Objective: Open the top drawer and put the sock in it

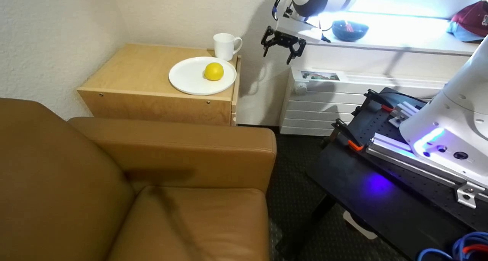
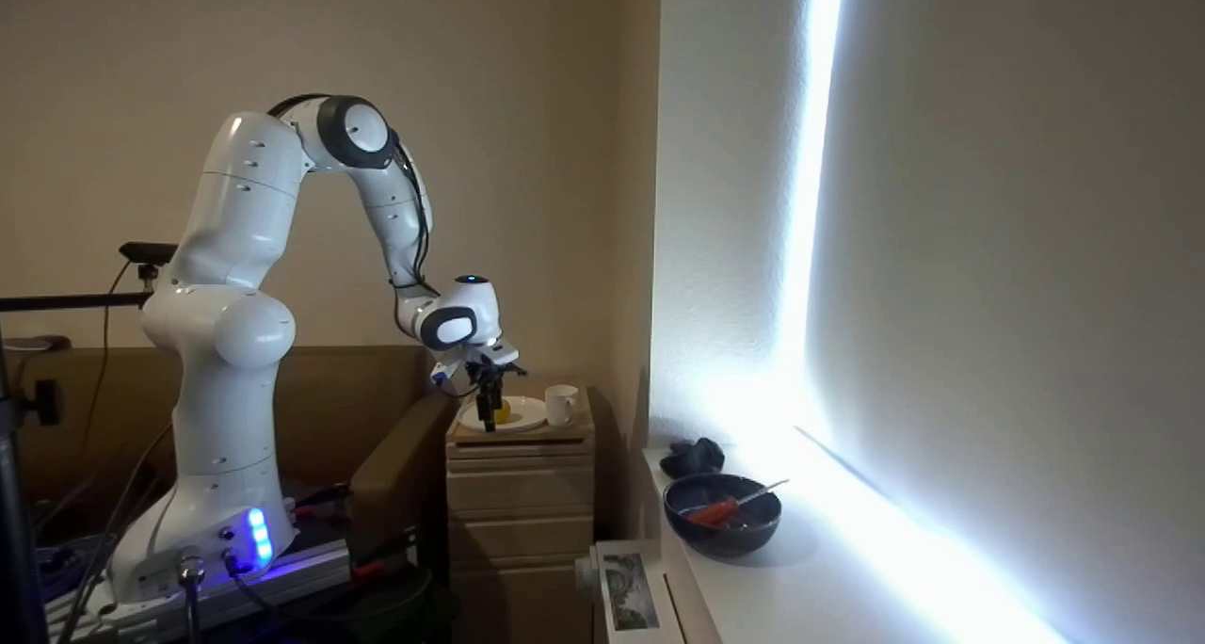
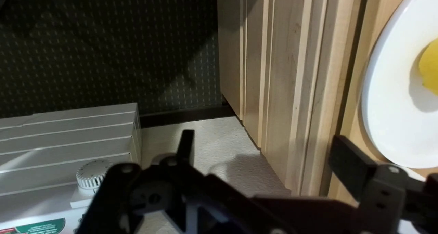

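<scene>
The top drawer [image 2: 521,451] is the shallow uppermost front of the light-wood cabinet [image 1: 145,66]. It looks shut; its upper edge also shows in the wrist view [image 3: 337,73] beside a narrow dark gap. My gripper [image 1: 277,57] is open and empty, raised in front of the cabinet's drawer side, fingers pointing down. In the wrist view the gripper's fingers [image 3: 263,141] are wide apart, one overlapping the cabinet's top edge; contact cannot be told. A dark crumpled lump [image 2: 692,458] on the windowsill may be the sock; I cannot tell for sure.
A white plate [image 1: 187,78] with a yellow lemon [image 1: 214,71] and a white mug [image 1: 224,46] stand on the cabinet near its drawer edge. A dark bowl [image 2: 723,531] with a red-handled screwdriver is on the windowsill. A radiator [image 1: 320,104] and brown sofa [image 1: 175,146] stand nearby.
</scene>
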